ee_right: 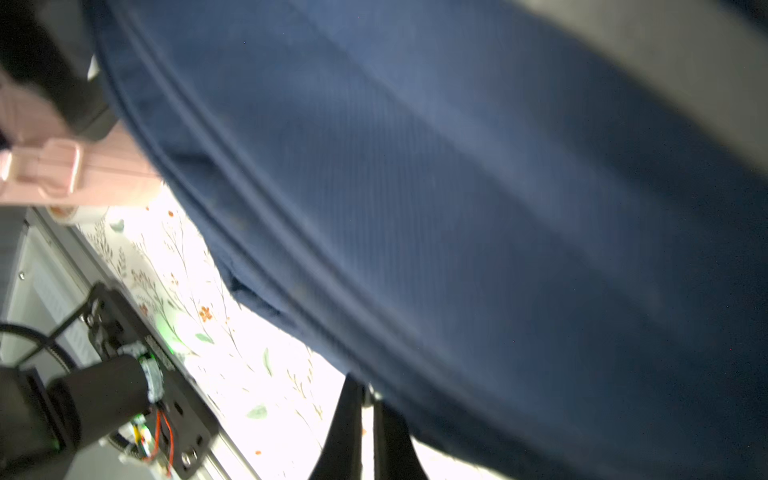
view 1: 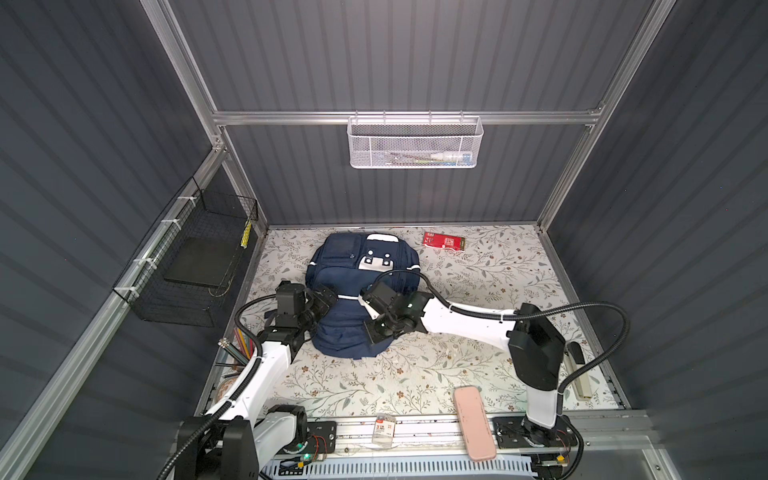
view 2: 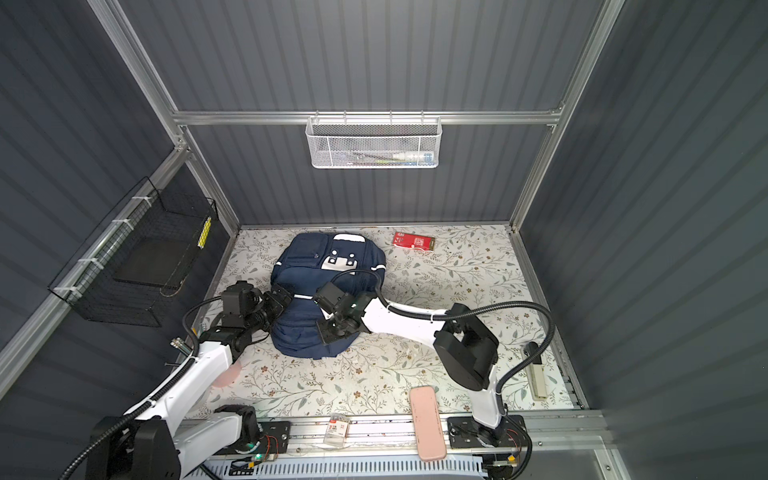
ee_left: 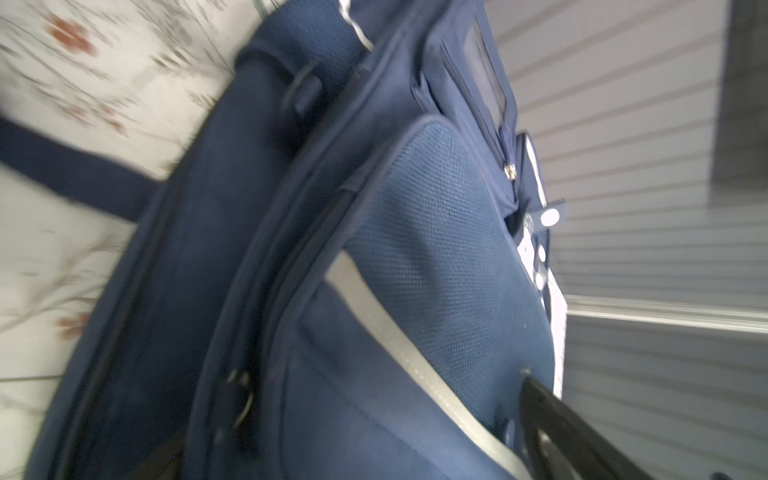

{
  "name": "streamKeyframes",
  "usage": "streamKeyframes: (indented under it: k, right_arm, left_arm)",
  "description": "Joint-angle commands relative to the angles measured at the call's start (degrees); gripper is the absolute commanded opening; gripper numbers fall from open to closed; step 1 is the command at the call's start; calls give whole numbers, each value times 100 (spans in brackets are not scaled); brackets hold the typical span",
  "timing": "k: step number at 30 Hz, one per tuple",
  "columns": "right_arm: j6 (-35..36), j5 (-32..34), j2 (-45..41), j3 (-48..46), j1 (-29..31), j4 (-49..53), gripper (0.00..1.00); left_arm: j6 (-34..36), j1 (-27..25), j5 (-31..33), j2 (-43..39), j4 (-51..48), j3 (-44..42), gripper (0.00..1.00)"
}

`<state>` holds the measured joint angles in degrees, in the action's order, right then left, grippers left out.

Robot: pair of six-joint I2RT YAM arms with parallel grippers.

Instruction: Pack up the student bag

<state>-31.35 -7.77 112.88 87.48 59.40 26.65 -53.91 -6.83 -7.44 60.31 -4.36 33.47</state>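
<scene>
Tools: left tool (view 1: 330, 299) spread wide at the side of the student bag (view 1: 357, 266); right tool (ee_right: 365, 395) pinched narrow at its near seam. Student bag lies flat on the desk (view 1: 415, 374); probably soft, slumping: grip seams or zip pulls.

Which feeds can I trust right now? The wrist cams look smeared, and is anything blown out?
Both top views: sharp, evenly lit, student bag clear. Left wrist view: motion-blurred, worst on the table cover; the bag's mesh panel is readable. Right wrist view: bag fabric smeared, table cover overexposed to near white.
</scene>
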Motion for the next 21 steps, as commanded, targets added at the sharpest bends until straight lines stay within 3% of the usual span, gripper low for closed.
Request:
streamKeyframes:
  k: [1,6,11,15,21]
  right_arm:
    - [-320,-148,502,637,-74,-407,0]
    - [-284,-257,1066,1593,-121,-293,0]
    - [-472,-289,987,1308,-232,-406,0]
    - [-443,-171,750,937,-272,-689,0]
    - [-411,-253,498,582,-217,-888,0]
  left_arm:
    - [74,-29,109,-558,-982,214,100]
    - [-1077,-38,-369,-1197,-987,-349,100]
    - [-1415,-80,-338,-1338,-1461,-368,100]
    - [-1785,-231,-752,-968,-745,-361,96]
    - [-2060,-1004,-52,-283,-15,-247,93]
